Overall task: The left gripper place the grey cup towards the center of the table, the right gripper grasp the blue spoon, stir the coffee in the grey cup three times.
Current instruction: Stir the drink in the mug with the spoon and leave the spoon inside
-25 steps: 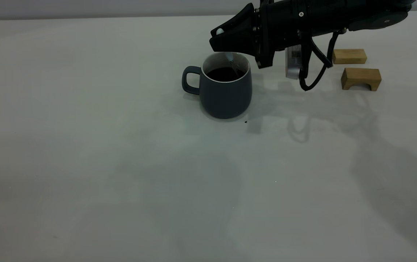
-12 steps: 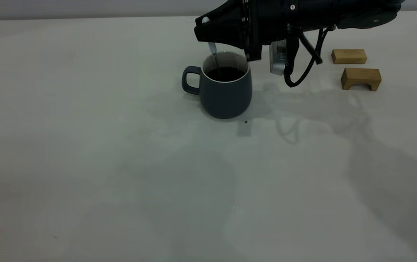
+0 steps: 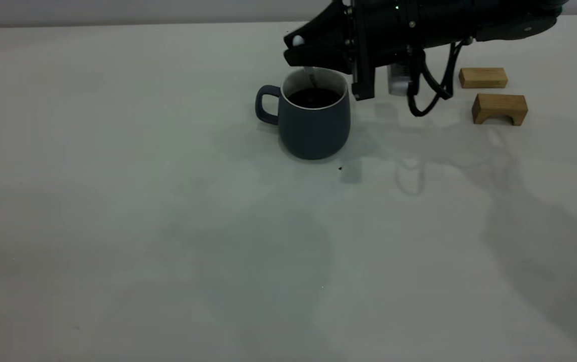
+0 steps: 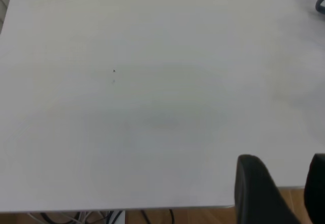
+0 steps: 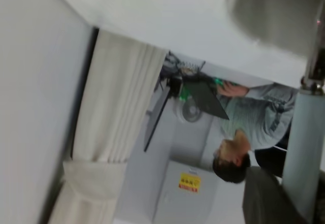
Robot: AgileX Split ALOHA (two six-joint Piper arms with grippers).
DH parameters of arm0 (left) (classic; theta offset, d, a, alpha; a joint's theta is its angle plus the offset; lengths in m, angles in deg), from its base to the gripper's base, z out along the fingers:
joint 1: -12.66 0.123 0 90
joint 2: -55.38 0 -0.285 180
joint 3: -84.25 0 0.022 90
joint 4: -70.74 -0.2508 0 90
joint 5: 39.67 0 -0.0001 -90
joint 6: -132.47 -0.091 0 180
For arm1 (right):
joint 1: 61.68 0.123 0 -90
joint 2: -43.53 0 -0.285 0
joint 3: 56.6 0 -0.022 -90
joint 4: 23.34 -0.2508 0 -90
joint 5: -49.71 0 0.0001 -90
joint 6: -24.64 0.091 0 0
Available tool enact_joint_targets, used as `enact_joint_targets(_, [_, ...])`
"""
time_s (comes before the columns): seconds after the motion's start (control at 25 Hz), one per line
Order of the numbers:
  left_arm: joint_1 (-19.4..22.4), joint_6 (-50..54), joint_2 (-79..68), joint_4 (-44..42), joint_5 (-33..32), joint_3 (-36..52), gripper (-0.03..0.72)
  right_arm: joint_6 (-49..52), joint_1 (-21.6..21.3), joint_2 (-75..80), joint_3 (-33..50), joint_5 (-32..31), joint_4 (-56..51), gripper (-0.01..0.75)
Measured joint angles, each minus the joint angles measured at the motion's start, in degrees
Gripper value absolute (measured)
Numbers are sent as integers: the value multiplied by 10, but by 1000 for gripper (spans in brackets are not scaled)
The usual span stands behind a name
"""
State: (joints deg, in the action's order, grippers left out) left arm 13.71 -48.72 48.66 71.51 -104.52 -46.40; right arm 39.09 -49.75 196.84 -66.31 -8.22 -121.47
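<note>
Exterior view: we find the right gripper (image 3: 302,50) back over the grey cup (image 3: 313,118), fingers pinching the blue spoon (image 3: 310,78), whose bowl dips into the coffee (image 3: 313,97). Against half a second ago the gripper has swung rightward and the cup has shifted slightly on the tabletop (image 3: 117,211); we judge stirring under way.

Left wrist view: the left gripper (image 4: 284,188) hangs parked at the tabletop's edge, fingers spread.

Right wrist view: the spoon handle (image 5: 302,148) runs toward the cup rim (image 5: 264,10).

grey cup (image 3: 314,128) mid-table (image 3: 167,226), two wooden blocks (image 3: 498,108) to its right
</note>
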Motion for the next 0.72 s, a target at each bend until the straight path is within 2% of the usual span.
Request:
enact_joint_targets(0.2, [0, 0, 0, 0, 0, 0, 312, 99, -4, 0, 0, -2, 22, 137])
enact_joint_targets(0.36, [0, 0, 0, 0, 0, 0, 312, 133, -4, 0, 0, -31, 28, 137])
enact_joint_targets(0.72, [0, 1, 0, 0, 0, 0, 312, 55, 11, 5, 0, -43, -17, 137])
